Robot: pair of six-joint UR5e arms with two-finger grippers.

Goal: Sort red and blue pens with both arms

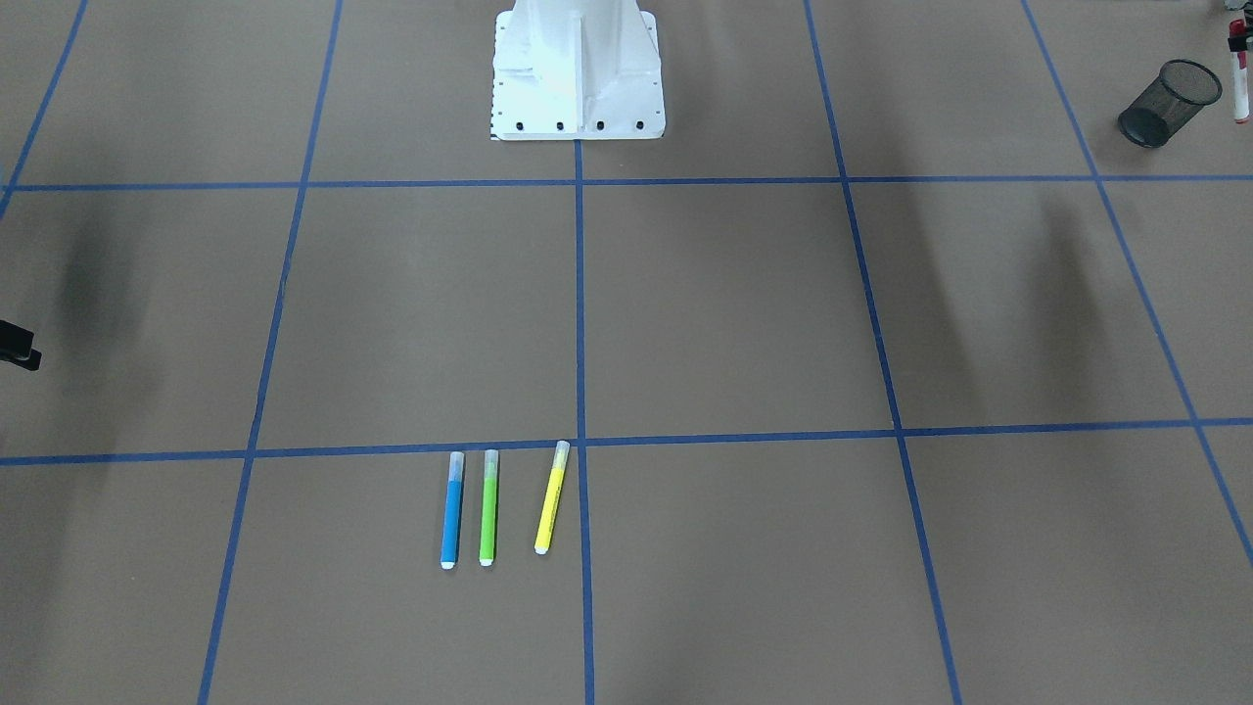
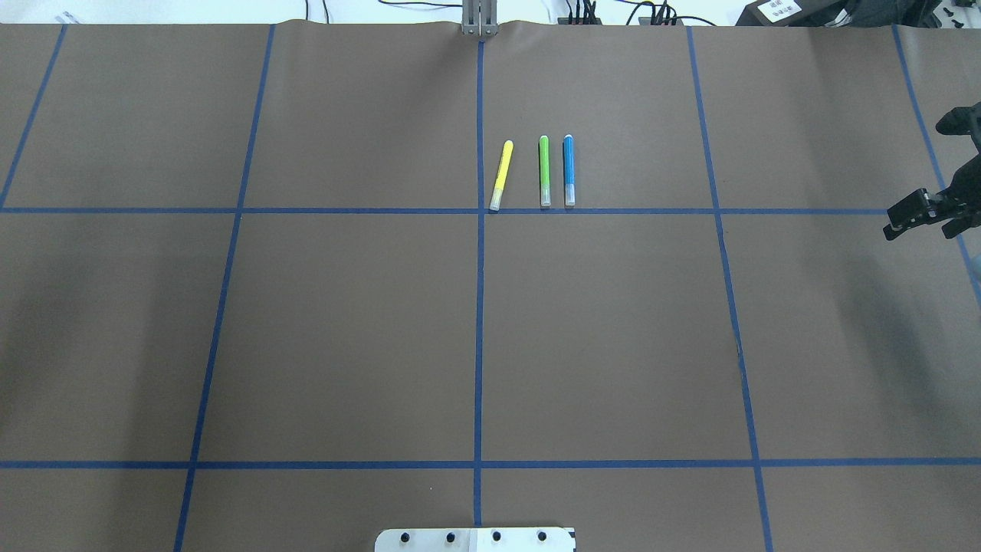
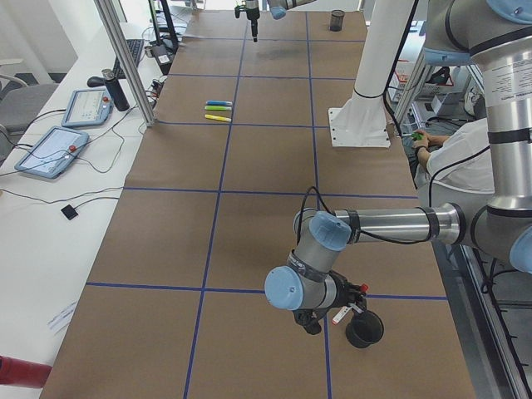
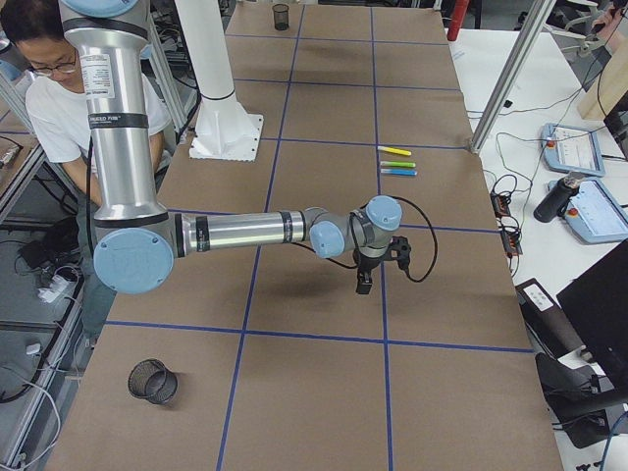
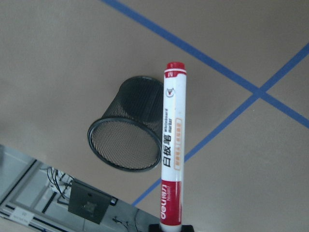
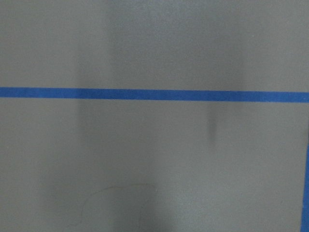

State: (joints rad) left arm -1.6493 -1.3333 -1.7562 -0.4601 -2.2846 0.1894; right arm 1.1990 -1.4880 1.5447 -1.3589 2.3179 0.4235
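The red pen (image 5: pixel 173 145) has a white printed barrel, and my left gripper (image 5: pixel 171 226) is shut on its red cap end. It hangs just beside and above the rim of a black mesh cup (image 5: pixel 126 130), seen also in the front view as the red pen (image 1: pixel 1240 83) by the cup (image 1: pixel 1170 103). The blue pen (image 2: pixel 569 170) lies flat on the brown table, far from both arms. My right gripper (image 2: pixel 912 218) hovers at the table's right edge with its fingers wide open and nothing held.
A green marker (image 2: pixel 544 170) and a yellow marker (image 2: pixel 500 175) lie beside the blue pen. The white pedestal (image 1: pixel 578 73) stands at the robot's base. A second mesh cup (image 4: pixel 152 381) sits on the right side. A seated person (image 4: pixel 59 108) is behind the robot.
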